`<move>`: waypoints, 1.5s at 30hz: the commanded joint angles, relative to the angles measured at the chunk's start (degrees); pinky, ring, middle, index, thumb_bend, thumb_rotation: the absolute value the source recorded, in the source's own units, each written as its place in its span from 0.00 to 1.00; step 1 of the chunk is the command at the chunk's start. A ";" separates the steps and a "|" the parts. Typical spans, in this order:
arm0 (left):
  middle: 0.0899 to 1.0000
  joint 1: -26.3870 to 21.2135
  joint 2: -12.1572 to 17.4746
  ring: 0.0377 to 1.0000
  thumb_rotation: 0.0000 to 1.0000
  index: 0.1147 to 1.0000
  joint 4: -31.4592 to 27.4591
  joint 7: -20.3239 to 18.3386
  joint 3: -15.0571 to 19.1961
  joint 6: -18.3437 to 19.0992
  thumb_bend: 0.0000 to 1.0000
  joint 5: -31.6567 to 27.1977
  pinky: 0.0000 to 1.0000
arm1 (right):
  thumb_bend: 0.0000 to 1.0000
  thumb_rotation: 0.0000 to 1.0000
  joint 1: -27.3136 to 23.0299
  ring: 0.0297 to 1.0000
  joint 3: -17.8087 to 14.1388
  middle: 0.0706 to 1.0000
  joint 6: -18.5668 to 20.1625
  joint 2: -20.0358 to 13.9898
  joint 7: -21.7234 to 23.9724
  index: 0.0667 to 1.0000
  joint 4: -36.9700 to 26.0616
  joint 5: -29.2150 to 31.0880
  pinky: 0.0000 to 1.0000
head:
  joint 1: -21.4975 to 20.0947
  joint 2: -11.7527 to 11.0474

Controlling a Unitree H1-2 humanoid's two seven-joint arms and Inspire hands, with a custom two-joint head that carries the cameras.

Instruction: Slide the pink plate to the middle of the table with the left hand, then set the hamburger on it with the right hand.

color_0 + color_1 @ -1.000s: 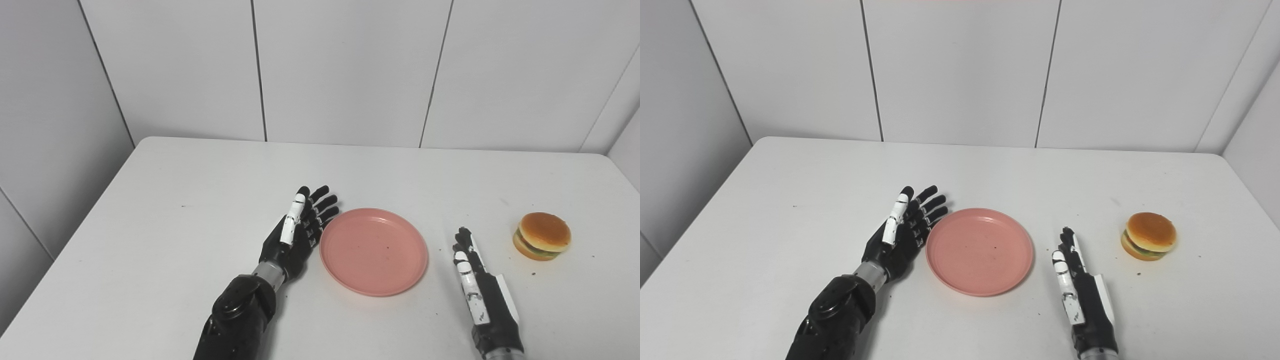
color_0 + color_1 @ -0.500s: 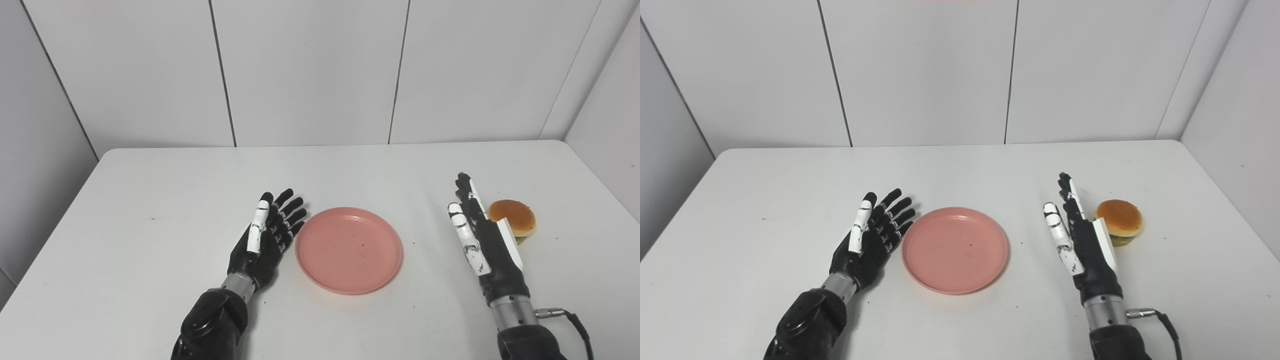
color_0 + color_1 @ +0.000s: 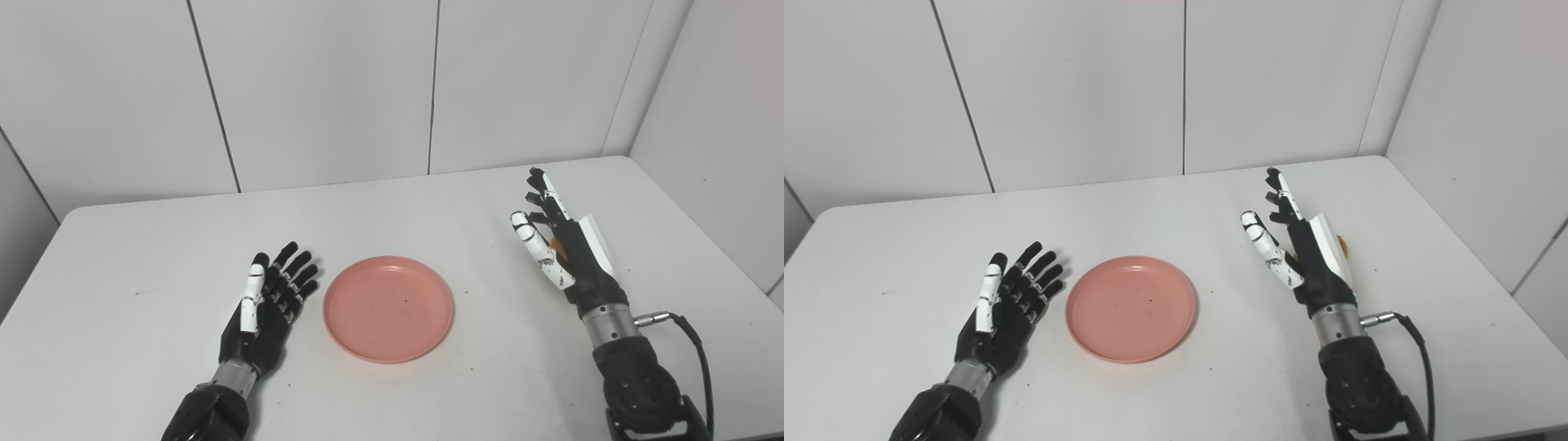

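Note:
The pink plate (image 3: 388, 309) lies flat and empty near the middle of the white table (image 3: 135, 245). My left hand (image 3: 266, 306) rests open on the table just left of the plate, fingers spread, with a narrow gap to the rim. My right hand (image 3: 560, 245) is open and raised edge-on at the right, thumb spread toward the plate. The hamburger (image 3: 1342, 245) sits right behind that hand. Only an orange sliver of it shows past the palm. I cannot tell whether the hand touches it.
White wall panels close off the back and the right side. The table's right edge (image 3: 710, 245) runs well clear of my right arm. A black cable (image 3: 695, 343) loops out from the right wrist.
The camera has swung right, shifting the whole picture. My right hand has reached forward and up to the hamburger, now covering it. My left hand has drawn slightly back from the plate's rim.

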 commanded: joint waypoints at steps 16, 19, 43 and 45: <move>0.93 -0.41 3.36 0.93 1.00 0.91 5.34 -4.69 1.63 -2.61 0.50 -2.70 0.97 | 0.89 0.70 -6.56 0.89 1.80 0.96 6.15 -8.96 -0.10 0.95 2.55 -25.52 0.69 | -5.07 -0.86; 0.92 -0.52 3.58 0.93 1.00 0.91 5.58 -4.81 1.87 -2.46 0.50 -3.13 0.97 | 0.92 0.71 -7.23 0.88 2.27 0.95 6.08 -10.18 -0.33 0.94 4.47 -28.08 0.69 | -5.60 -0.70; 0.92 -0.31 4.78 0.93 1.00 0.91 4.84 -4.42 3.39 0.01 0.49 -5.64 0.97 | 0.96 0.64 -10.90 0.92 5.14 0.97 8.11 -11.03 4.75 0.96 16.75 -30.69 0.81 | -6.13 0.92; 0.92 -0.30 4.80 0.93 1.00 0.91 4.79 -4.44 3.46 0.15 0.49 -5.76 0.97 | 0.96 0.64 -11.06 0.92 5.38 0.97 8.13 -11.05 5.11 0.95 17.24 -30.04 0.83 | -6.06 1.05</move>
